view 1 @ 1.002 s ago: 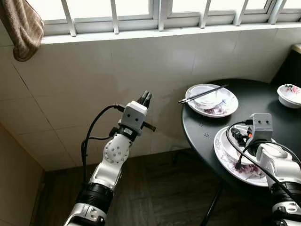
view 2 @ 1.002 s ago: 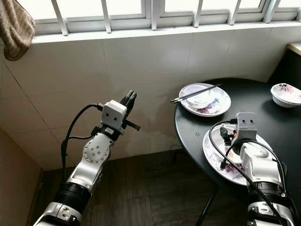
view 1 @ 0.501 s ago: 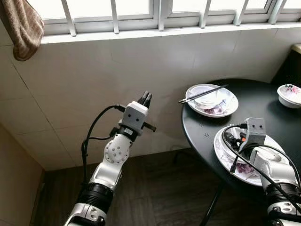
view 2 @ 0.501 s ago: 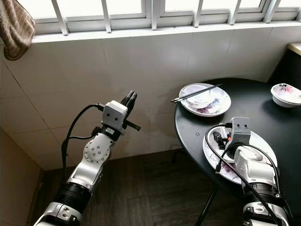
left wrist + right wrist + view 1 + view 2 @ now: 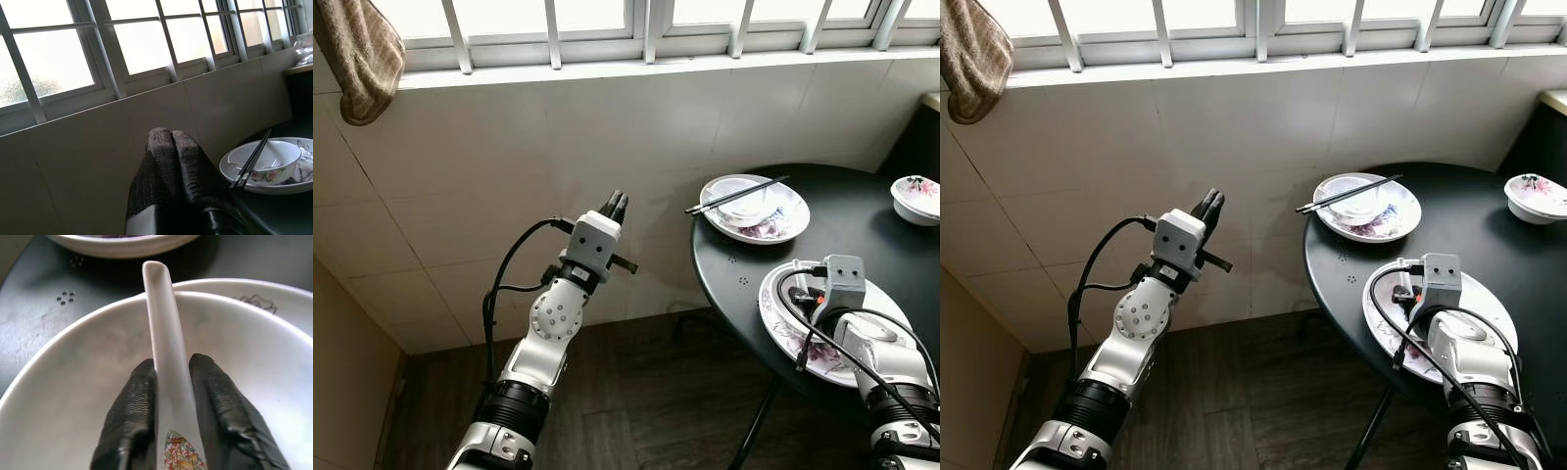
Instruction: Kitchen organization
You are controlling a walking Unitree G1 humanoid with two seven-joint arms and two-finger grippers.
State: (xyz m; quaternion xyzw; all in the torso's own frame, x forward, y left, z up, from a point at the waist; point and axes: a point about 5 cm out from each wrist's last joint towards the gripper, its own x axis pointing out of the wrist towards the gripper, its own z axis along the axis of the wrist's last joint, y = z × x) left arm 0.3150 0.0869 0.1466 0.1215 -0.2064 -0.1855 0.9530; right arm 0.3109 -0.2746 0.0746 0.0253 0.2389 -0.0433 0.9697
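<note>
Right wrist view: the right gripper (image 5: pixel 171 382) pinches a white ceramic spoon (image 5: pixel 166 357) between its two ribbed black fingers (image 5: pixel 132 411); the handle is long, smooth and glossy, with a small floral print near the pads. It sits over a wide white bowl (image 5: pixel 73 396), with a second rim just beyond and the matte black table (image 5: pixel 44 293) past that.

From the head, the round table (image 5: pixel 862 211) stands by a tiled wall under a barred window. The right arm reaches over a floral plate (image 5: pixel 783 323) at the table's near edge. Farther back, black chopsticks (image 5: pixel 734 195) lie across a bowl on another plate (image 5: pixel 788 220), and a small floral bowl (image 5: pixel 915 196) sits at the far right.

The left gripper (image 5: pixel 171 139) is raised off the table, toward the wall, its textured fingers pressed together, grasping nothing. A brown towel (image 5: pixel 357 59) hangs at upper left.
</note>
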